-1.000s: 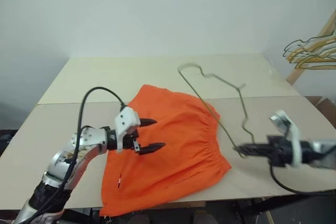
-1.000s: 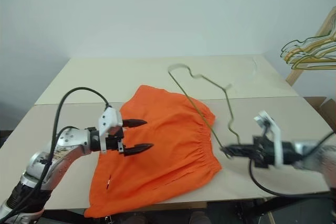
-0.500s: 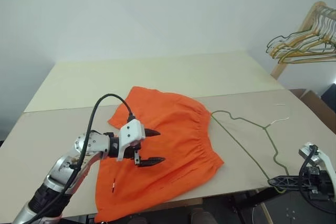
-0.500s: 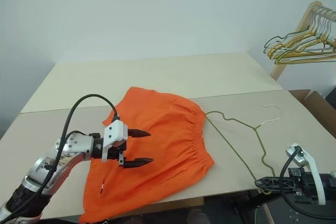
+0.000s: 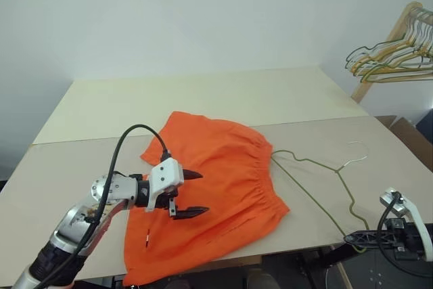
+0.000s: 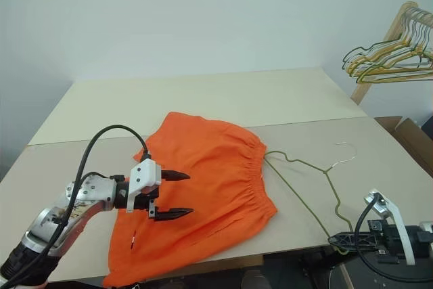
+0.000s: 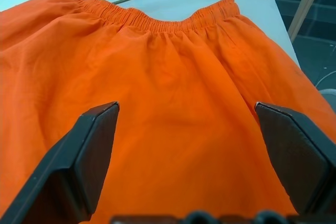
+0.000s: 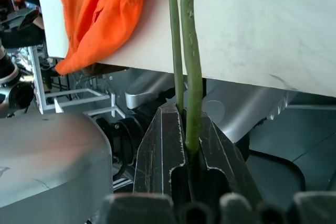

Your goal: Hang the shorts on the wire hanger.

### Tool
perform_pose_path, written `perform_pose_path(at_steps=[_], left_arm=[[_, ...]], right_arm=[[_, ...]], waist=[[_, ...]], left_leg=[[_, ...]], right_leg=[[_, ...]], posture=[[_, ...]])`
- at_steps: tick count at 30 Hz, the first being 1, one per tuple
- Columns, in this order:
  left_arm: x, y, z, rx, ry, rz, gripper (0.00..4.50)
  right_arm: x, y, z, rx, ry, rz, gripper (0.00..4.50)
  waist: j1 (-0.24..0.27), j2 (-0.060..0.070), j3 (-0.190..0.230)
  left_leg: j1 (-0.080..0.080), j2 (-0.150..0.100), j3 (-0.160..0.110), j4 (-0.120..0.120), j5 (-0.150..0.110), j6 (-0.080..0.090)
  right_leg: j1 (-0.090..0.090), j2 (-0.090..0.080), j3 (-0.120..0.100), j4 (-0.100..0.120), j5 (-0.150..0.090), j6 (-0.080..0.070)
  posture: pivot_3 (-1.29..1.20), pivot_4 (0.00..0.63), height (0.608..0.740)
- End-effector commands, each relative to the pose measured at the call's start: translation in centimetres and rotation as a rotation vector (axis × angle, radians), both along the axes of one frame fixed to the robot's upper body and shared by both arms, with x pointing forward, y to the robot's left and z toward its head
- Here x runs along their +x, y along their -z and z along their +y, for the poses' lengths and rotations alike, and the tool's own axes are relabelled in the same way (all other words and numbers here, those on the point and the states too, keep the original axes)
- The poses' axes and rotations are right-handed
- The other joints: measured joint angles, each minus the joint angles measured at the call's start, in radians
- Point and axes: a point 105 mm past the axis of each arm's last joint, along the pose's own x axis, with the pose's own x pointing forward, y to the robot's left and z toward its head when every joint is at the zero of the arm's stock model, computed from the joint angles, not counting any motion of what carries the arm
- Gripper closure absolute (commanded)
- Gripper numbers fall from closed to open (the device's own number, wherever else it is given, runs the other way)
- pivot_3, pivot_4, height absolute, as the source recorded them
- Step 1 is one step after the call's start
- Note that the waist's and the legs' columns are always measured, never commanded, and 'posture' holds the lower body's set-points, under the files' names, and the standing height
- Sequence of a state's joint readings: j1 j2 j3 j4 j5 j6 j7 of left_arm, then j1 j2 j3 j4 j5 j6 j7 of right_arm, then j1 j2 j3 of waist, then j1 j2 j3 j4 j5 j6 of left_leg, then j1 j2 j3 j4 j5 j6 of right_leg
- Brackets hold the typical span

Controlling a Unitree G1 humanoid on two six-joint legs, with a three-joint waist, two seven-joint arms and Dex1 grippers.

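Note:
The orange shorts (image 5: pixel 223 181) lie flat on the table, waistband toward the right. My left gripper (image 5: pixel 194 194) hovers open just above their left half, and nothing sits between its fingers (image 7: pixel 89 156). The thin olive wire hanger (image 5: pixel 318 187) lies low across the table to the right of the shorts. One of its corners is at the waistband and its hook (image 5: pixel 358 148) points away. My right gripper (image 5: pixel 356 238) is shut on the hanger's near end, just off the table's front edge. In the right wrist view the wire (image 8: pixel 187 35) runs up from the closed right gripper (image 8: pixel 185 129).
The pale table (image 5: pixel 203 96) has a seam across its middle and a front edge close to both arms. A wooden rack holding a bunch of wire hangers (image 5: pixel 389 59) stands at the far right, beyond the table's corner.
The hanger stood raised over the waistband a second ago and now lies low on the table. The right gripper dropped with it off the front edge. The camera has also shifted.

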State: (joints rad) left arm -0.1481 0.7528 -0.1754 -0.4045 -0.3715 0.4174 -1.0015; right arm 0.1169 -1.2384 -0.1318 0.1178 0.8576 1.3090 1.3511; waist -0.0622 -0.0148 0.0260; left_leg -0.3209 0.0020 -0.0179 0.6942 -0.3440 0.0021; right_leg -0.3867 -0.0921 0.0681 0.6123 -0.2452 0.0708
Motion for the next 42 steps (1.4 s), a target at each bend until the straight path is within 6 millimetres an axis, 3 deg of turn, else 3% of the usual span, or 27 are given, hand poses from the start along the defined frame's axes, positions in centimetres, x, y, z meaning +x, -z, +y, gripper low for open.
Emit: perform_pose_path(at_steps=[1, 13, 24, 33, 42], left_arm=[[-0.1, -1.0, -0.1, -0.005, 0.01, -0.045, 0.02], [-0.2, -0.6, 0.1, 0.016, 0.01, -0.045, 0.02], [0.0, -0.4, 0.5, 0.038, -0.003, -0.059, 0.02], [-0.1, -0.2, 0.4, 0.037, -0.014, -0.062, 0.02], [0.0, -0.1, 0.3, 0.035, -0.026, -0.07, 0.02]], right_arm=[[0.1, -0.7, 0.5, 0.027, -0.035, -0.05, 4.5], [-0.1, -0.4, 1.8, 0.068, -0.121, -0.039, 4.5], [3.9, 1.4, 1.6, 0.006, -0.116, -0.022, 4.5], [6.0, 1.5, 3.0, 0.048, -0.198, -0.059, 4.5], [9.2, 2.1, 3.9, 0.046, -0.125, -0.061, 4.5]], waist=[[0.003, 0.0, 0.0], [0.018, 0.0, 0.0], [0.018, 0.001, -0.001], [0.02, 0.002, -0.001], [0.018, 0.003, -0.002]], left_leg=[[0.0, 0.0, 0.0, 0.0, 0.0, 0.0], [0.0, 0.0, 0.0, 0.0, 0.0, 0.0], [0.0, 0.0, 0.001, 0.001, 0.0, 0.0], [0.0, 0.0, 0.0, 0.001, 0.0, 0.0], [0.001, 0.0, 0.0, 0.001, 0.0, -0.001]], right_leg=[[0.0, 0.0, 0.0, 0.0, 0.0, 0.0], [0.0, 0.0, 0.0, 0.0, 0.0, 0.0], [0.0, 0.0, 0.0, 0.0, 0.001, 0.0], [0.0, 0.0, 0.0, 0.0, 0.001, 0.0], [-0.001, -0.001, 0.0, 0.001, 0.002, -0.001]], posture=[[-0.09, 0.0, 0.74], [-0.09, 0.0, 0.74], [-0.06, 0.0, 0.74], [-0.04, 0.0, 0.74], [-0.02, 0.0, 0.74]])
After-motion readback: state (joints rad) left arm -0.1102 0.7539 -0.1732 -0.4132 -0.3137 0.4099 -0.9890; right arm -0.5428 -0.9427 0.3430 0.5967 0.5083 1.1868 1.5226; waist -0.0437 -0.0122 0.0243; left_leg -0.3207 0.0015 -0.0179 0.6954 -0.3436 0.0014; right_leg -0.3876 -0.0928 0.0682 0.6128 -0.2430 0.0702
